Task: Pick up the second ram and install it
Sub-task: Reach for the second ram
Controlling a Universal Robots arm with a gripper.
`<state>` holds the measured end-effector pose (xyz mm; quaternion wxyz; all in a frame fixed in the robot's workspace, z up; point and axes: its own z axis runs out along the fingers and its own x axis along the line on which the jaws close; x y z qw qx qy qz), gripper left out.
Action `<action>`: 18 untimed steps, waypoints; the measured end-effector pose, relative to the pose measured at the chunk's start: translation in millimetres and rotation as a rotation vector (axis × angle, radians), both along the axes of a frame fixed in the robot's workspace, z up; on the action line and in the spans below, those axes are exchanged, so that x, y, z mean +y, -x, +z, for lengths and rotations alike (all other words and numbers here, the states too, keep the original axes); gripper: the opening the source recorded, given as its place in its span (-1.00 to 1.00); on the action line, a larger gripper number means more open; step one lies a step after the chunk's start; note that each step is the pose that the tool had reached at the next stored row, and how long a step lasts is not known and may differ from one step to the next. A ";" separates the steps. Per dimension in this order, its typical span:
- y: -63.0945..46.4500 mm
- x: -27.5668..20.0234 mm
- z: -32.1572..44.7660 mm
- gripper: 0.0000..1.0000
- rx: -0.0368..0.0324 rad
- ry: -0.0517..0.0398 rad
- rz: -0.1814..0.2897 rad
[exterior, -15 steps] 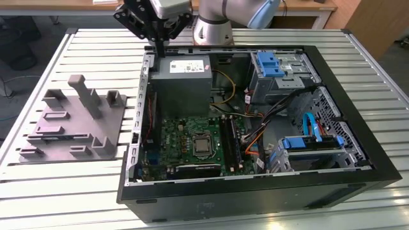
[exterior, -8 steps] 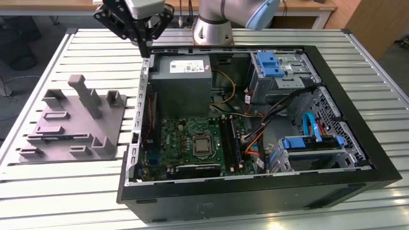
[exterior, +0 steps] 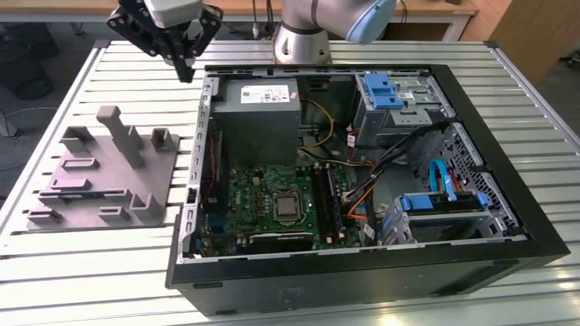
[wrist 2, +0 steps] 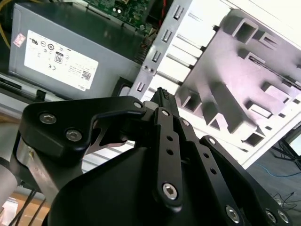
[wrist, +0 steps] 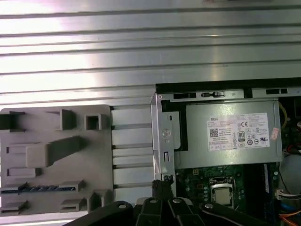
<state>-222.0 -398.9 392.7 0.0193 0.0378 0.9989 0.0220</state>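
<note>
Your gripper (exterior: 186, 70) is hanging in the upper left of the exterior view, over the slatted table (exterior: 109, 272) and just outside the far corner of the computer case (exterior: 363, 282); its fingers are sitting together, with nothing that I can see between them. The second ram (wrist: 40, 189) is lying in a long slot of the grey holder (exterior: 118, 176), at the exterior view's left and well apart from the gripper.

In my judgement you are running three risks. Fingers coming down closed would be pressing on top of the stick instead of straddling it; the holder's tall post (exterior: 122, 132) is standing roughly between gripper and stick, so a low, straight approach would be clipping it; the metal case wall (wrist: 162, 136) is sitting near the fingertips (wrist 2: 162, 96), so any sideways drift would be scraping it.

The first wrist view is giving you the stick's bluish strip in its slot, where the exterior view is offering just a dark line; the exterior view is adding the motherboard's long black slots (exterior: 327, 204).
</note>
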 end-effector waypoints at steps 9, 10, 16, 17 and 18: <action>22.4 0.0 -0.5 -0.80 0.0000 0.0001 0.000; 24.6 0.0 -0.6 -0.80 -0.0001 -0.0001 0.000; 39.7 0.0 -1.0 -0.80 0.0000 0.0000 0.000; 42.4 0.0 -1.1 -0.80 0.0000 0.0000 0.000; 44.9 0.0 -1.2 -0.80 0.0000 0.0000 0.000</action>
